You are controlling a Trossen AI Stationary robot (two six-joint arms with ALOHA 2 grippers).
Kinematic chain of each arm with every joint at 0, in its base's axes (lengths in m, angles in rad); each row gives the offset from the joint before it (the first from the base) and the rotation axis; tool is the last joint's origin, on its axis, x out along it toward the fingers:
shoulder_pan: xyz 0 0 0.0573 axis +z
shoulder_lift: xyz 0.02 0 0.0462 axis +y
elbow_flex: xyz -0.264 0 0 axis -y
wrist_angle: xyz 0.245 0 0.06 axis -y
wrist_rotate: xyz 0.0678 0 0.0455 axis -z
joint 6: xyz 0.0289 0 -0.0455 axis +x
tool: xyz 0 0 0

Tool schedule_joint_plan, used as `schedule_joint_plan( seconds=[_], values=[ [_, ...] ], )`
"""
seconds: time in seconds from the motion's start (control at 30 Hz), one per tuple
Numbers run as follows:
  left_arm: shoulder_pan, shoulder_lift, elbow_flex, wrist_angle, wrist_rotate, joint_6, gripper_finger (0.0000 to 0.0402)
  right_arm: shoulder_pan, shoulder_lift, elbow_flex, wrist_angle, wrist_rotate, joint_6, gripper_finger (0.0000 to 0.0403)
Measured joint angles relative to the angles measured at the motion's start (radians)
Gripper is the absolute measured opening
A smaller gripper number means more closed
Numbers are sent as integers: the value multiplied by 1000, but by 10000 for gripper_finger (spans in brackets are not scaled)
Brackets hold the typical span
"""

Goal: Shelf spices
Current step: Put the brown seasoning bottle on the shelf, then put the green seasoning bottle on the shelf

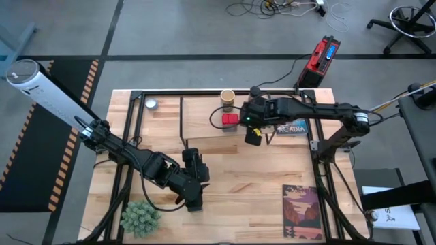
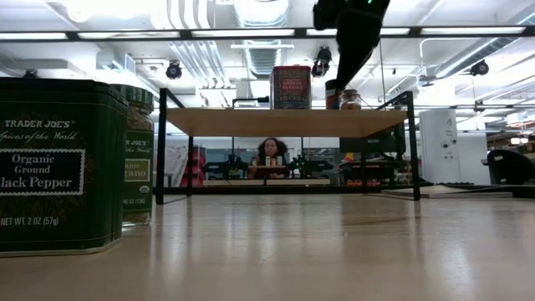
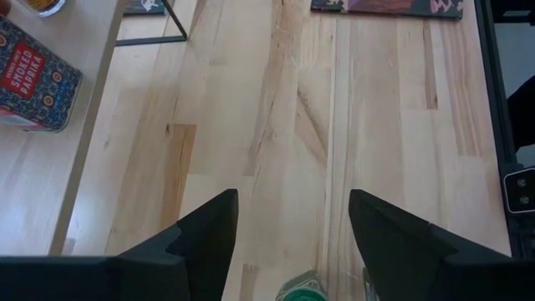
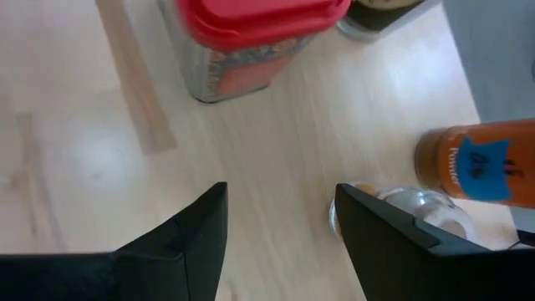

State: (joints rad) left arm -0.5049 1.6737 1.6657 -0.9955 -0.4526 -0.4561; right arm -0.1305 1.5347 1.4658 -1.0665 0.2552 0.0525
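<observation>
Fingers of left gripper point(image 3: 292, 242) spread apart, nothing between them, green-lidded jar point(image 3: 303, 289) just below fingertips on table point(image 1: 259, 177). Right gripper point(image 4: 280, 238) fingers also parted, empty, small clear jar point(image 4: 401, 213) by one fingertip, orange-labelled jar point(image 4: 481, 163) beside it. Red-lidded tin point(image 1: 230, 120) and tan cylinder point(image 1: 227, 99) stand on shelf point(image 2: 284, 122). Black pepper tin point(image 2: 54, 163) on table, well apart from shelf.

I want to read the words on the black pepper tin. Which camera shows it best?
The low view: the black pepper tin stands close up, label facing the camera. The high view hides it under the left claw. The left wrist view shows only a green lid, and the right wrist view shows none of it.
</observation>
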Motion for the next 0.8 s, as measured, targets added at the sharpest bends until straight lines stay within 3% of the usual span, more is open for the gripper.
schedule_joint_plan(
  seconds=[0.53,0.8],
  values=[
    [0,0,0,0,1,-43,248,-31,-183,0,-99,107,64,199],
    [-1,0,0,9,0,-51,242,-91,-217,-15,-133,166,140,199]
  ],
)
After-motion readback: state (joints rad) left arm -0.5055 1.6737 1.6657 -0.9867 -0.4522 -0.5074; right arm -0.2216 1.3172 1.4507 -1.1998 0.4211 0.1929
